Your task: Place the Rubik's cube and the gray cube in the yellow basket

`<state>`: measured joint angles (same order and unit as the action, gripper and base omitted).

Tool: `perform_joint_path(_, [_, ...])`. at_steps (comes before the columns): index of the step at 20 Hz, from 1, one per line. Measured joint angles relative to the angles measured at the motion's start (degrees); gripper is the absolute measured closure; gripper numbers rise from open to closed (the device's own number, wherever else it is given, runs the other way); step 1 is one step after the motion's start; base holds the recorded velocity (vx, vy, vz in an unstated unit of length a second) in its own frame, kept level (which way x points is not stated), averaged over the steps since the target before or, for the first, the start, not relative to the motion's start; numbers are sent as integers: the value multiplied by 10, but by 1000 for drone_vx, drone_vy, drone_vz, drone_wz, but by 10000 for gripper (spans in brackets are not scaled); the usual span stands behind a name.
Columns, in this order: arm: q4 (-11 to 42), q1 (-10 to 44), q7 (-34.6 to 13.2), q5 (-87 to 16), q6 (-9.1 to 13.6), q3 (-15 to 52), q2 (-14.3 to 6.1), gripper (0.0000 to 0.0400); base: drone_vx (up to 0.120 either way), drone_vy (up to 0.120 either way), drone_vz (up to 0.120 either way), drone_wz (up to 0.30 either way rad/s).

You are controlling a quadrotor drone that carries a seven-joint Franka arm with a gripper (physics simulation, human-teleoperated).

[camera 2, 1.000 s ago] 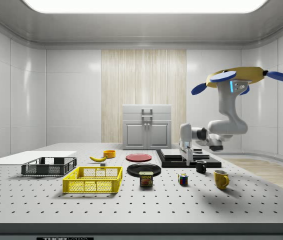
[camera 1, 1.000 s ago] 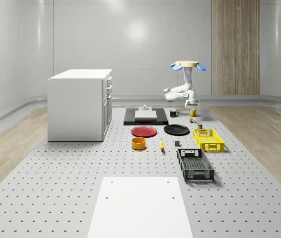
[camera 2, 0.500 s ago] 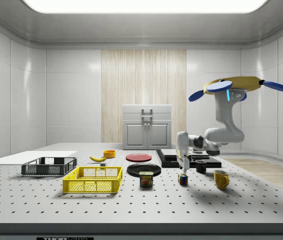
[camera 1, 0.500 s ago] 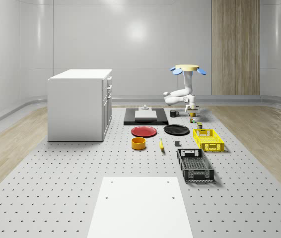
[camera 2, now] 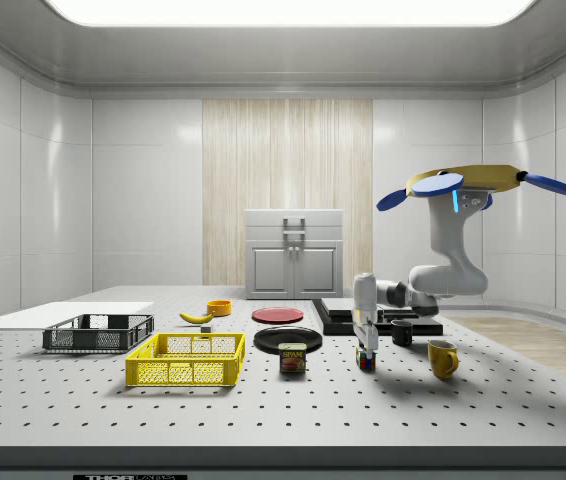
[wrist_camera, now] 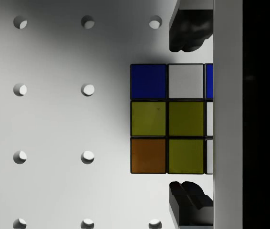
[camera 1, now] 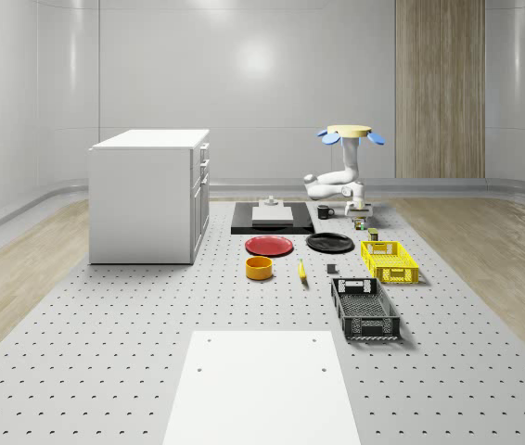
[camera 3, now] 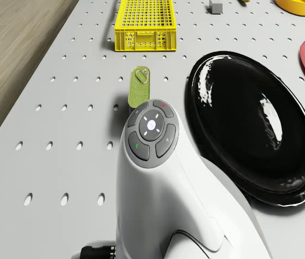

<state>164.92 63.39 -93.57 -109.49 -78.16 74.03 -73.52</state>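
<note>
The Rubik's cube [wrist_camera: 173, 119] stands on the perforated table, beside the black plate. My gripper [wrist_camera: 192, 119] is lowered straight over it and open. One finger [wrist_camera: 187, 33] is on each side of the cube, with a small gap at both. In the side view the gripper [camera 2: 364, 345] sits just above the cube [camera 2: 365, 361]. The drone [camera 2: 463, 182] hovers above the table behind the yellow mug, arm reaching down. The gray cube [camera 3: 215, 7] lies beyond the yellow basket [camera 3: 141, 40], which sits on the table [camera 1: 396, 275].
A Spam can [camera 2: 292, 358] stands between the cube and the basket. A black plate [camera 3: 255, 124], yellow mug [camera 2: 442, 358] and black mug [camera 2: 402, 333] are close by. Farther off are a red plate [camera 1: 269, 246], black basket [camera 1: 364, 308], orange bowl [camera 1: 259, 268] and white cabinet [camera 1: 149, 195].
The drone has come down and the arm has lowered the gripper from above the table to around the Rubik's cube. The cube has not moved.
</note>
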Motion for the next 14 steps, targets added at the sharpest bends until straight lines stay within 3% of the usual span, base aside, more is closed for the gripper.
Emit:
perform_joint_path(6, [-7,1,2,-27,-28,-32,-18,0,0,0,0,0])
perform_joint_path(14, [-22,17,-1,-30,-43,-36,-27,11,0,0,0,0])
